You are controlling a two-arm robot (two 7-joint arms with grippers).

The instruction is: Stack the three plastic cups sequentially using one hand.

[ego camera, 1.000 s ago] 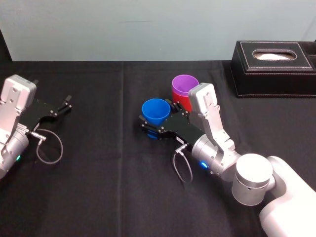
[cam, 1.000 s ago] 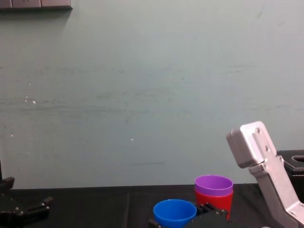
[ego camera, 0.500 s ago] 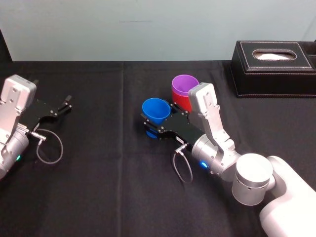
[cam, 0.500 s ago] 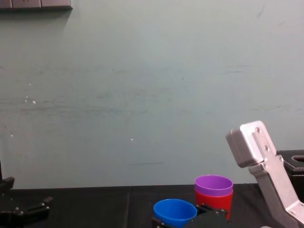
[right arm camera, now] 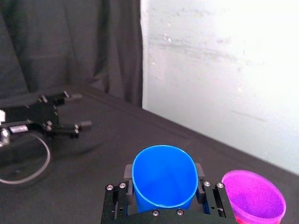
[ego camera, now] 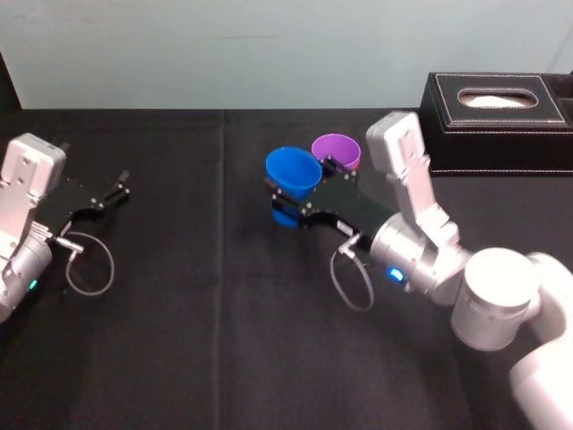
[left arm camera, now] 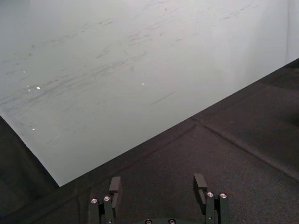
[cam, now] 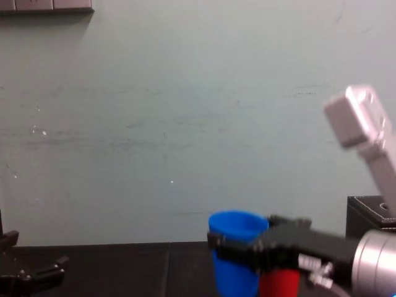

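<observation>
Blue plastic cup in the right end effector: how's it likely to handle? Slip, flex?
The smooth, tapered blue plastic cup may slip in the right end effector, which pinches its sloped wall. The thin rim suggests it flexes under squeeze. Probably light. The left end effector is parked, open, at the table's left.

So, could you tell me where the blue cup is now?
In the head view the blue cup is near mid-table, clamped in the right gripper, just to the left of the purple cup.

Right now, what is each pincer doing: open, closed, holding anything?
Left pincer: open, holding nothing.
Right pincer: closed on the blue cup, next to the purple cup.
</observation>
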